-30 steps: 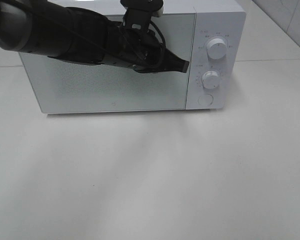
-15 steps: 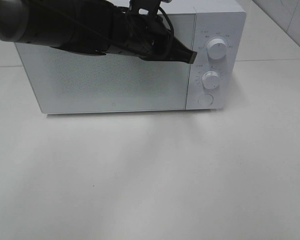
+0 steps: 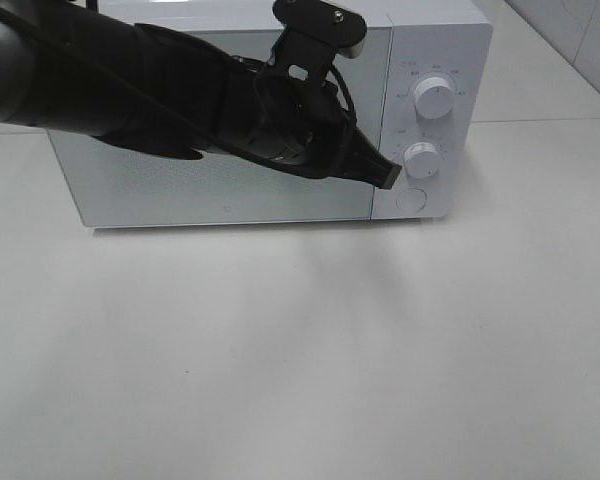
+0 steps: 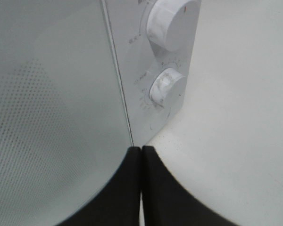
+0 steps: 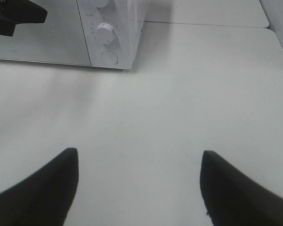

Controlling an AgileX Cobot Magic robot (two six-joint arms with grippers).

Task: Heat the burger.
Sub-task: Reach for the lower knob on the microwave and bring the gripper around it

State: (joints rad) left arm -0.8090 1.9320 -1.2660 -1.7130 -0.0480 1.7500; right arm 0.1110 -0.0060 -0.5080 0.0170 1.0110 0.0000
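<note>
Worktop (image 3: 300,350): white and matte, spreading from the near edge back to the appliance.
Right gripper (image 5: 139,151): nearest; hanging above the worktop, well short of the microwave; fingers spread wide, holding nothing.
Left arm (image 3: 130,90): black, stretched from the left across the front of the microwave.
Left gripper (image 3: 385,172): fingers (image 4: 127,188) pressed flat together with nothing between them; tip at the seam between door and control panel, just beside the lower knob; contact with the front impossible to tell.
Microwave (image 3: 440,30): white, standing at the back of the worktop, facing forward.
Door (image 3: 180,195): closed, frosted grey with a dotted screen, hiding the inside.
Control panel (image 3: 450,140): on the right of the door in the high view; upper knob (image 3: 435,98), lower knob (image 3: 421,158) beneath it, round button (image 3: 411,199) lowest.
Burger: seen in no view; place impossible to tell.
Background: pale tiles (image 3: 590,40) at the far right corner.
</note>
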